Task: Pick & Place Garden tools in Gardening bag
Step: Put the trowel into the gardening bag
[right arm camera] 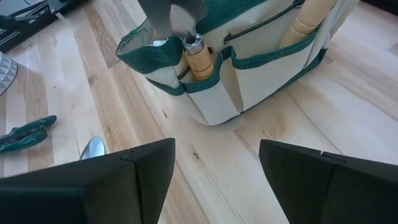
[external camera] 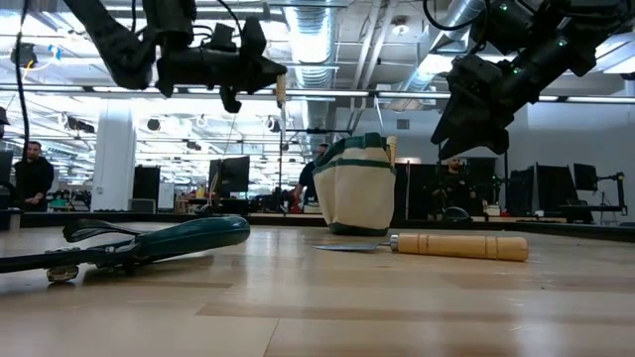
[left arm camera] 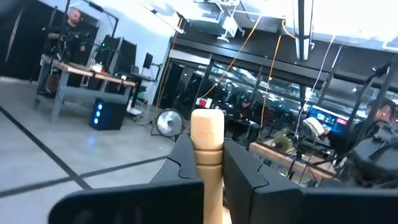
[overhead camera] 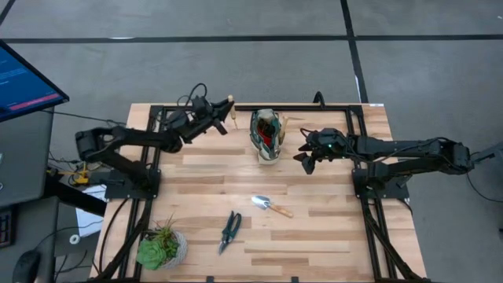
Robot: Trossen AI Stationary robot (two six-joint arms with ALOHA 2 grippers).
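The green and cream gardening bag (overhead camera: 268,135) stands upright at the table's far middle, with wooden-handled tools (right arm camera: 200,59) in its pockets. My left gripper (overhead camera: 226,112) is to the left of the bag, raised high, and shut on a wooden-handled tool (external camera: 282,99). My right gripper (overhead camera: 308,161) hovers open and empty to the right of the bag. It is above the table, and the bag (right arm camera: 249,68) lies ahead of its fingers. A trowel (overhead camera: 271,207) and dark-handled shears (overhead camera: 229,230) lie flat on the table nearer the front. My left gripper pinches the tool's wooden handle (left arm camera: 207,163) between its two fingers. The handle's rounded free end (left arm camera: 207,121) sticks out past them. The fingers come about level from the table's left and lie across the tool. The tool hangs upright, clear of the table, with its thin metal end (external camera: 283,134) pointing down.
A potted green plant (overhead camera: 161,248) stands at the front left corner. A monitor (overhead camera: 23,79) is off the table's left side. Bare wood lies between the bag and the trowel. A person (external camera: 35,174) stands in the room behind.
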